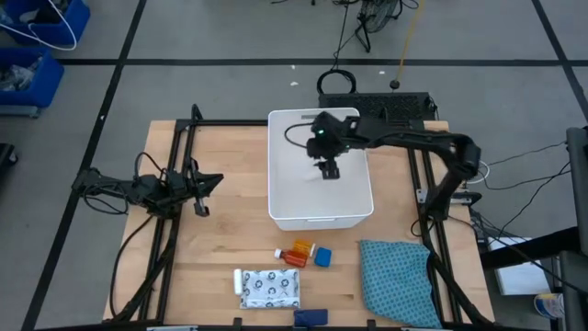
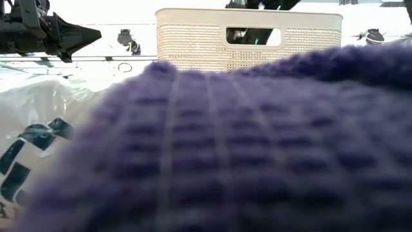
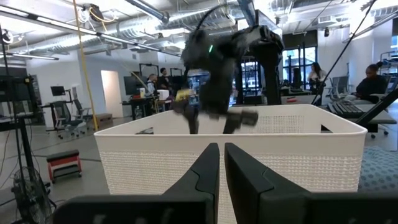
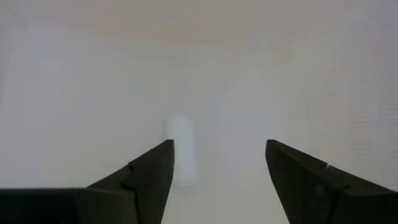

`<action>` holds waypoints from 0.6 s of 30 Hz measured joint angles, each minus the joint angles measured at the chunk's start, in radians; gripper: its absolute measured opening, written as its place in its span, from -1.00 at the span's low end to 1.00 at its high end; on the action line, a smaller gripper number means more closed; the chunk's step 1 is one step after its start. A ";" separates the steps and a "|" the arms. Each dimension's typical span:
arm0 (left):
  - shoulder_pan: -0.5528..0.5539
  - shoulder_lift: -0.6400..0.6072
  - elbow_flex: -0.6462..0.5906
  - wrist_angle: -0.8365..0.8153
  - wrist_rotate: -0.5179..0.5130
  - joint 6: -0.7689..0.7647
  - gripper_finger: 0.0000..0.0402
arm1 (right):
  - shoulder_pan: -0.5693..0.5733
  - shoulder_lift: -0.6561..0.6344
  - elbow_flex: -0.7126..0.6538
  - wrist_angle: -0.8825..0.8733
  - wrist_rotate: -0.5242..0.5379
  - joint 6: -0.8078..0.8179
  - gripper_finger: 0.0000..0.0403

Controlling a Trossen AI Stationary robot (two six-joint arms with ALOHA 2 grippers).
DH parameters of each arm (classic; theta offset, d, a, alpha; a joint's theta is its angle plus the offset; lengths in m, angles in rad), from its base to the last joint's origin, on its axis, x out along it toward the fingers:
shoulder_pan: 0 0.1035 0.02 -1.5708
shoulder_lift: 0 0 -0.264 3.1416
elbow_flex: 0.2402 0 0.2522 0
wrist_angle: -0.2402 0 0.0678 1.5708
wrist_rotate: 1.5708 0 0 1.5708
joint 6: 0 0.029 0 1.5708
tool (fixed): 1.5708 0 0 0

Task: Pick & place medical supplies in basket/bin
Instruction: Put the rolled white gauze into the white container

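The white tub [image 1: 276, 184] stands mid-table. My right gripper [image 1: 329, 169] hangs open over its inside, pointing down. In the right wrist view a small white roll [image 4: 182, 149] lies on the tub floor [image 4: 280, 81] below the open right gripper [image 4: 217, 163], apart from the fingers. My left gripper [image 1: 204, 188] waits shut at the table's left, level, facing the tub [image 3: 155, 155]. Near the front edge lie an orange pill bottle [image 1: 298, 254], a blue cube [image 1: 322, 257], a patterned white packet [image 1: 272, 289], a white roll [image 1: 238, 280] and a dark blue bar [image 1: 310, 316].
A teal patterned cloth [image 1: 398, 280] lies at the table's near right corner. The dark blue bar [image 2: 244, 148] fills most of the low view, with the tub's slot handle [image 2: 252, 36] behind it. Bare wood shows between my left gripper and the tub. People sit in the room beyond.
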 joint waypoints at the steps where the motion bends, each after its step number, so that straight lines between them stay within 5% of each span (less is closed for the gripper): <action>1: 0.000 0.000 0.000 0.000 0.000 0.000 -0.85 | 0.003 -0.032 0.000 0.002 -0.001 0.002 0.19; 18: 0.000 0.000 0.000 0.000 -0.001 0.000 -0.85 | 0.242 -0.531 0.000 0.075 -0.008 0.069 -0.60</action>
